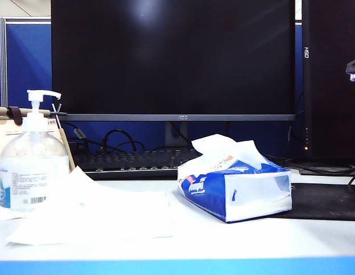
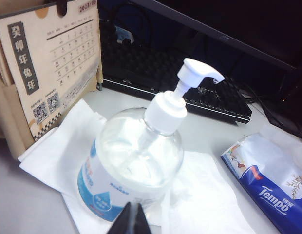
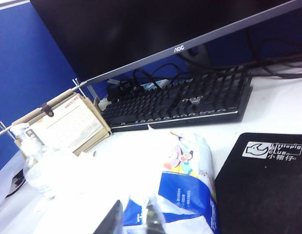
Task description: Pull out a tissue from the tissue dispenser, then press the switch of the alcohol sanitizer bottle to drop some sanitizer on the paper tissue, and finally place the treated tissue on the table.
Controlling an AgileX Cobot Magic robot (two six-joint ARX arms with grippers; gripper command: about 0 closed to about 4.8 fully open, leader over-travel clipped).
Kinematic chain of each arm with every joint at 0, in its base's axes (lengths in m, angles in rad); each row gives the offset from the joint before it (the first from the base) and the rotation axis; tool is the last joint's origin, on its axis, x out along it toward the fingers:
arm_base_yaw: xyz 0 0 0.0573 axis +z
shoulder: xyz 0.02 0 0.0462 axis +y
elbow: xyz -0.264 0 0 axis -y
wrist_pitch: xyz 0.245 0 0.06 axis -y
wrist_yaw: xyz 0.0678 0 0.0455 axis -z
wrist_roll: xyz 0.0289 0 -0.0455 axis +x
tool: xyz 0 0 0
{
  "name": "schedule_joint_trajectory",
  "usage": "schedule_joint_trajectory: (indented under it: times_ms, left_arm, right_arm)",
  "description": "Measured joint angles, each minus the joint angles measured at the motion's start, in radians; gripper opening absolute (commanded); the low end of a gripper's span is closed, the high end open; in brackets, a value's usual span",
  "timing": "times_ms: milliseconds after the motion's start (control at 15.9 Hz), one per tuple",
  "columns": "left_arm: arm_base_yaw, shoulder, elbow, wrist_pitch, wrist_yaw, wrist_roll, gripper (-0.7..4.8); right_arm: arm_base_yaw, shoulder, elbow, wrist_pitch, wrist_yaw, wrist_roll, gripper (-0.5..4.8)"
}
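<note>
The alcohol sanitizer bottle (image 1: 31,166) stands at the table's (image 1: 252,238) left, its white pump switch (image 1: 43,95) up and untouched. A limp creased white tissue (image 1: 109,215) lies flat to the right of the bottle, between it and the blue Tempo tissue dispenser (image 1: 235,183), which has another tissue poking from its slit. My left gripper (image 2: 133,208) hangs shut and empty in front of the bottle (image 2: 136,156), below the switch (image 2: 199,73), with the tissue (image 2: 209,195) beside. My right gripper (image 3: 136,207) hovers in front of the dispenser (image 3: 185,180), slightly open, holding nothing.
A larger white sheet (image 2: 53,151) lies under the bottle. A desk calendar (image 2: 48,63) stands behind it. A black keyboard (image 1: 131,160) and a big dark monitor (image 1: 172,57) fill the back. A black mat (image 1: 326,200) lies right of the dispenser, with cables behind it.
</note>
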Motion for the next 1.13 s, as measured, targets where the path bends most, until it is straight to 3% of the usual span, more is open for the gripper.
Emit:
schedule_joint_trajectory:
  times_ms: [126, 251, 377, 565, 754, 879, 1005, 1131]
  left_arm:
    - [0.0, 0.0, -0.001, 0.007, 0.013, -0.002, -0.06]
    - [0.0, 0.0, -0.002, 0.062, 0.09, -0.009, -0.06]
    - [0.0, 0.0, -0.001, 0.214, 0.148, -0.045, -0.06]
    - [0.0, 0.001, 0.034, 0.316, 0.137, -0.122, -0.06]
    - [0.0, 0.003, 0.154, 0.336, 0.107, -0.13, -0.06]
    - [0.0, 0.037, 0.241, 0.337, 0.064, -0.119, -0.06]
    - [0.0, 0.163, 0.344, 0.345, 0.062, -0.084, -0.06]
    - [0.0, 0.332, 0.409, 0.341, 0.095, -0.052, -0.06]
  right_arm:
    - [0.0, 0.0, 0.0, 0.001, -0.001, 0.0, 0.63]
    - [0.0, 0.0, 0.0, 0.009, -0.023, -0.002, 0.63]
    - [0.0, 0.0, 0.0, 0.012, -0.063, -0.021, 0.63]
    - [0.0, 0.002, 0.02, 0.023, -0.065, -0.026, 0.63]
    - [0.0, 0.019, 0.181, 0.069, 0.016, -0.063, 0.63]
    - [0.0, 0.145, 0.282, 0.116, 0.046, -0.074, 0.65]
    - [0.0, 0.423, 0.406, 0.162, -0.047, -0.079, 1.17]
    - [0.0, 0.745, 0.528, 0.201, -0.243, -0.08, 1.18]
